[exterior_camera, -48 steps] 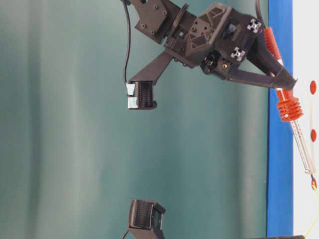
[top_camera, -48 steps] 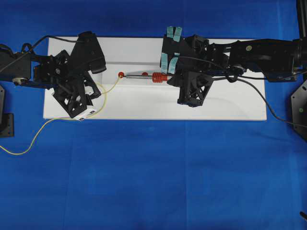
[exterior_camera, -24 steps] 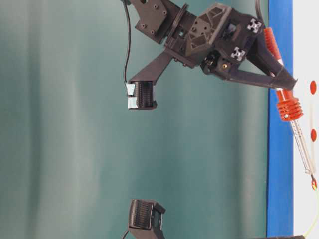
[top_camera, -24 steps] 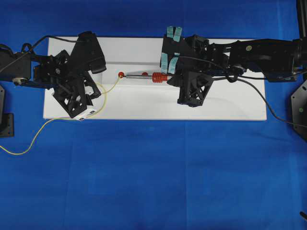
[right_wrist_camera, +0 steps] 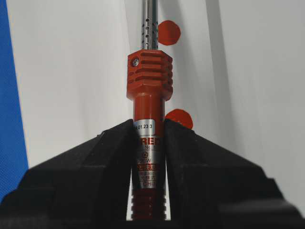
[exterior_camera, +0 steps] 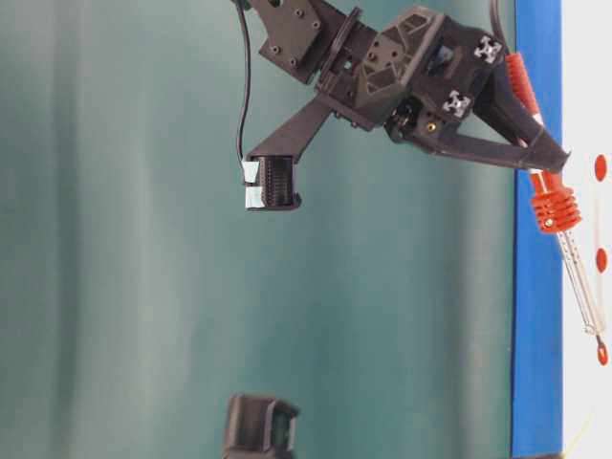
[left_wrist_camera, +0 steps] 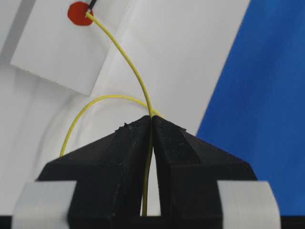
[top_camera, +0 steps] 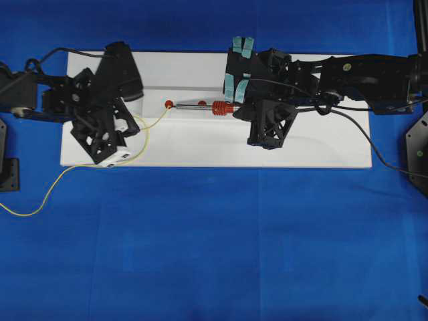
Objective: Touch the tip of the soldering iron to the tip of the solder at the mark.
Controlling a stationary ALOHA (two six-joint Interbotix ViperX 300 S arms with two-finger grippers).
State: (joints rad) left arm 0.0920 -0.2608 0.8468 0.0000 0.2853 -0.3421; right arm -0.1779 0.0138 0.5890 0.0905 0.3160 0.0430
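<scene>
From overhead, the left hand [top_camera: 127,137] is rising a little compared with a moment ago, still pinching the solder [top_camera: 155,120], whose free end is lying at the red mark [top_camera: 168,104] on the white board [top_camera: 200,144] over the blue tabletop [top_camera: 214,254]. The right hand [top_camera: 234,107] is staying put, clamped on the soldering iron [top_camera: 200,108], tip at that mark.

From table level, the solder end that was meeting the iron's tip [exterior_camera: 601,352] is now dropping lower, so contact looks to be loosening.

The left wrist view is showing the jaws fully shut on the yellow wire, its end reaching the mark beside a dark tip [left_wrist_camera: 92,4].

The right wrist view is showing shut jaws gripping the iron's red handle [right_wrist_camera: 148,138].
</scene>
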